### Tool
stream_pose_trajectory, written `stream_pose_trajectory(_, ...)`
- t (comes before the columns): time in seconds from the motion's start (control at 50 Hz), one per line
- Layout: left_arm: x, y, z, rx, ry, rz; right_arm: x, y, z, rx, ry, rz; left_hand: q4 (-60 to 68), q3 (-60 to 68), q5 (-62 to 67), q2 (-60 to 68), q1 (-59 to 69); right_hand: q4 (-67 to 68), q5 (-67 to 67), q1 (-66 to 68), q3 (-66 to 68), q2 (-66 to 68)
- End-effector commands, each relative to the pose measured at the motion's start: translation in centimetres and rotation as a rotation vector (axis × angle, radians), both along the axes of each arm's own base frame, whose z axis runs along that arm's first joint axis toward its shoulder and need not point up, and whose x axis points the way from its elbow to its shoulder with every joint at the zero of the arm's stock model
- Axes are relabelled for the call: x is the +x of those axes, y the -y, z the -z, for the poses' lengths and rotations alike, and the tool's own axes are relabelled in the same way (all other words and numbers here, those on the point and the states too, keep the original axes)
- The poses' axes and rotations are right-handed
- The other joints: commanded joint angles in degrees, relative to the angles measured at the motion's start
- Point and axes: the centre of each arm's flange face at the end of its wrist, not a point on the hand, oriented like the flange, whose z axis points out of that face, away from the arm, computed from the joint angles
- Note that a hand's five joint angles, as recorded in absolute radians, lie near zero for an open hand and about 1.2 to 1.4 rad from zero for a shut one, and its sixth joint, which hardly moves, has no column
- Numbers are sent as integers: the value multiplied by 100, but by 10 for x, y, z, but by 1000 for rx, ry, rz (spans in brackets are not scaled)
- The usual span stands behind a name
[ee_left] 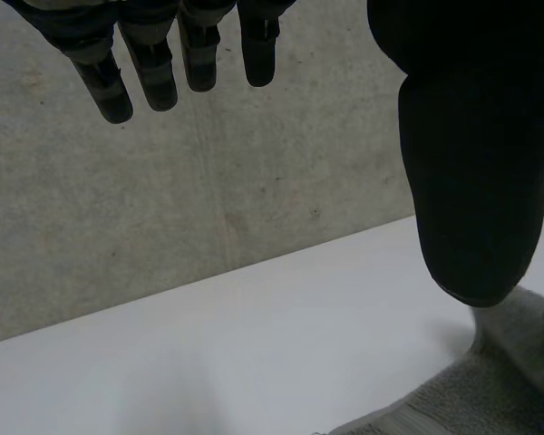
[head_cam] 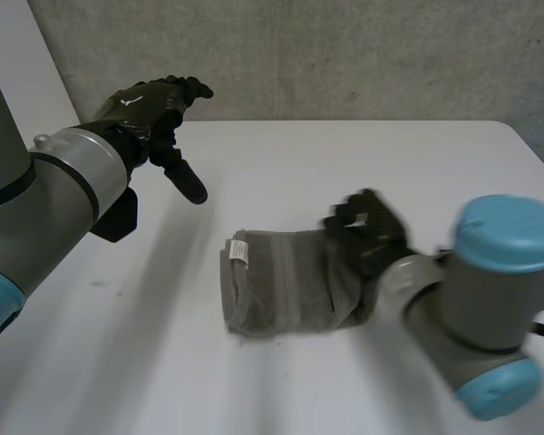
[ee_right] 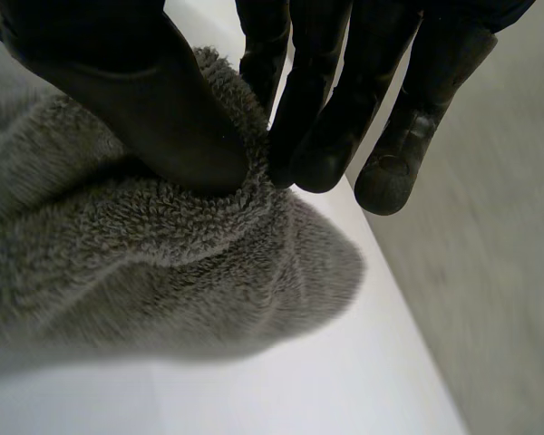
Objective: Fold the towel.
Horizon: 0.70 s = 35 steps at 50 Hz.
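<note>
**A:** Where is the towel?

**B:** The grey towel (head_cam: 281, 283) lies near the middle of the white counter (head_cam: 344, 159). It is gathered into a thick folded bundle, with its long side running across the head view. A small white label (head_cam: 238, 250) shows at the end nearer the robot's left side.

**A:** What is the right robot hand doing?

**B:** The right robot hand (head_cam: 367, 231) is on the cloth at the other end of the bundle. In the right wrist view its thumb (ee_right: 154, 100) presses a ridge of the terry cloth against the fingers (ee_right: 313, 127), so it is pinching the towel there. A rounded fold of towel bulges below the pinch, and the counter is underneath it.

**A:** And the left one?

**B:** The left robot hand (head_cam: 159, 104) is held up over the far left part of the counter, well apart from the towel. In the left wrist view its fingers are straight, the thumb is spread away from them, and it holds nothing. The fingertips point toward the grey concrete wall (ee_left: 208, 199) behind the counter. A bit of the towel shows just beyond the tip of that thumb.
</note>
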Motion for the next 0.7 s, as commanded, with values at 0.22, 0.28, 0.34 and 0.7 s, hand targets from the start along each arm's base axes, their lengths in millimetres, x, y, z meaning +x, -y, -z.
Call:
stream_pose_trajectory(0.22, 11, 11, 4, 10, 4, -46, 101, -99, 49, -147, -209, -398, 47, 45, -168, 47, 12, 329, 440, 875, 330, 401)
stream_pose_trajectory(0.28, 11, 11, 5, 12, 5, -46, 98, -97, 30, -144, -141, -372, 47, 45, -168, 47, 12, -4660, -4550, -4115, -4659, -4589)
stream_pose_trajectory(0.34, 10, 14, 10, 23, 9, -48, 84, -85, 3, -65, 5, -294, 47, 45, -168, 47, 12, -6671, -6560, -6125, -6670, -6599)
stream_pose_trajectory(0.7, -27, 12, 96, 189, -12, 24, -12, 15, -7, 491, 489, 153, 115, 112, -101, 115, 79, -6671, -6560, -6125, -6670, -6599)
